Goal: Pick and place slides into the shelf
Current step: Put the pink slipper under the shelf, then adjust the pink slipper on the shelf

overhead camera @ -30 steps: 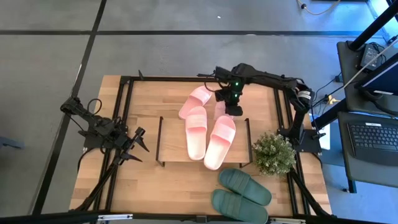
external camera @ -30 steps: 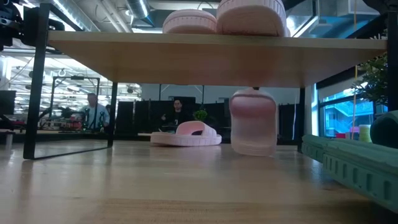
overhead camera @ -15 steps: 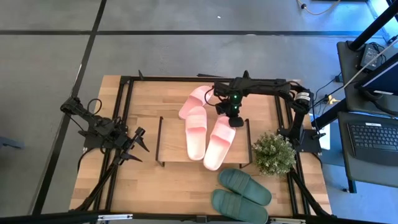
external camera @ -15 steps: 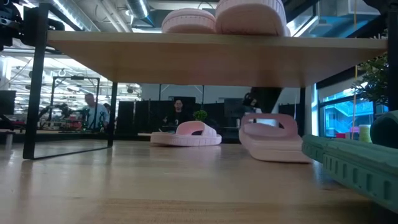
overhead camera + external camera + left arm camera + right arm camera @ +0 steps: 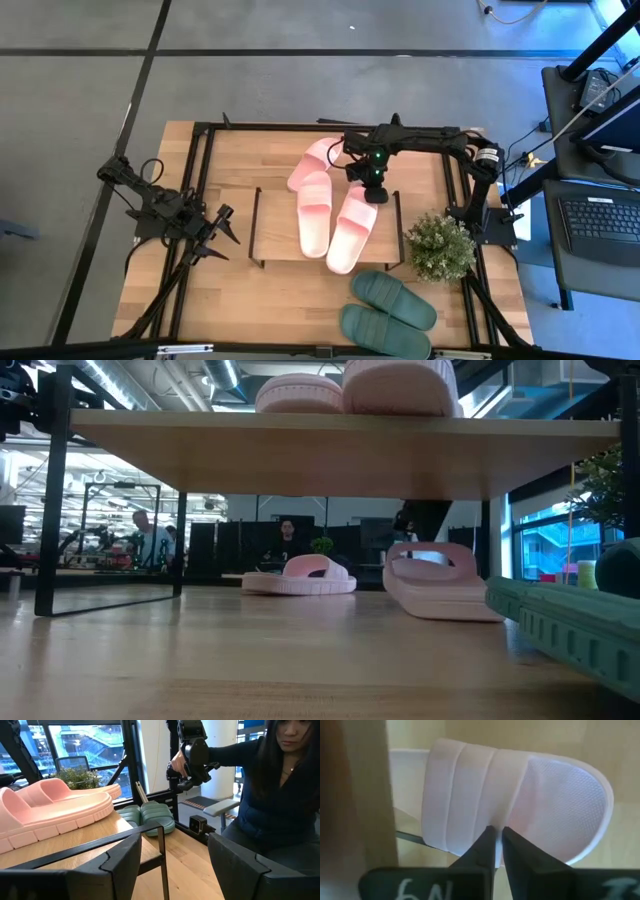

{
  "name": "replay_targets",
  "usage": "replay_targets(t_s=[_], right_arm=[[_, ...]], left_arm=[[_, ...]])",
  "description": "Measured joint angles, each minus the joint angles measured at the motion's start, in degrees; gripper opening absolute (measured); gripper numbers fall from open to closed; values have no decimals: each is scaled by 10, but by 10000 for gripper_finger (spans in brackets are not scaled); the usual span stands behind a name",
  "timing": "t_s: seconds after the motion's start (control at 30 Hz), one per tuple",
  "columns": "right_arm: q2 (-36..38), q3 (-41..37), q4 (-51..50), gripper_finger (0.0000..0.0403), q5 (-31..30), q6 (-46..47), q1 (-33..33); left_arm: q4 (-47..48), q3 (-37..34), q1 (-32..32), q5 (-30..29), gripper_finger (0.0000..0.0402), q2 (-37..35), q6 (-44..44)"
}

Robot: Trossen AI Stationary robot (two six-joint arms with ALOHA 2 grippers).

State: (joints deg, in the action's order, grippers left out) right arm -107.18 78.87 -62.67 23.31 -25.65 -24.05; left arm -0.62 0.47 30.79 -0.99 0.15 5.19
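Slides: the light pink rubber slide with the wide ribbed strap (image 5: 520, 800) lies directly under the right gripper (image 5: 497, 827), sole flat on the wooden table. It sits at the far edge of the low shelf with the light wooden board and black wire legs (image 5: 275, 225).

My right fingers are drawn almost together, only a sliver of gap between them, tips at the strap's edge. I cannot tell whether they grip it. Judgement: the strap is the one raised part thin enough to take from above.

My left gripper (image 5: 172, 855) waits with its fingers spread wide, well apart at the table's left side.

Views:
- High view: my right wrist hides most of this slide. It does show two pink slides (image 5: 315, 212) on the board, one pink slide (image 5: 312, 160) beyond my fingers, and the dark green pair (image 5: 390, 308) on the table.
- Low view: only this view confirms the slide (image 5: 440, 575) rests on the table, below the board (image 5: 300, 450).
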Motion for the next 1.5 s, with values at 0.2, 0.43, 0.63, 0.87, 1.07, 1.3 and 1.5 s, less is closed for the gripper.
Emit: replay_targets(t_s=[0.2,0.43,0.63,0.87,1.07,1.3,1.5], right_arm=[[0,0,-1,42,-61,1,1],[1,1,0,115,-65,1,2],[1,1,-1,174,-66,2,2],[1,2,-7,190,-68,13,2],[1,43,-28,190,-74,16,2],[1,116,-56,190,-72,16,2],[1,164,-47,190,-69,13,2]], left_arm=[[0,0,0,0,221,0,0],[0,0,0,0,221,0,0],[0,0,0,0,221,0,0],[0,0,0,0,221,0,0],[0,0,0,0,221,0,-1],[0,0,0,0,221,0,-5],[0,0,0,0,221,0,-6]])
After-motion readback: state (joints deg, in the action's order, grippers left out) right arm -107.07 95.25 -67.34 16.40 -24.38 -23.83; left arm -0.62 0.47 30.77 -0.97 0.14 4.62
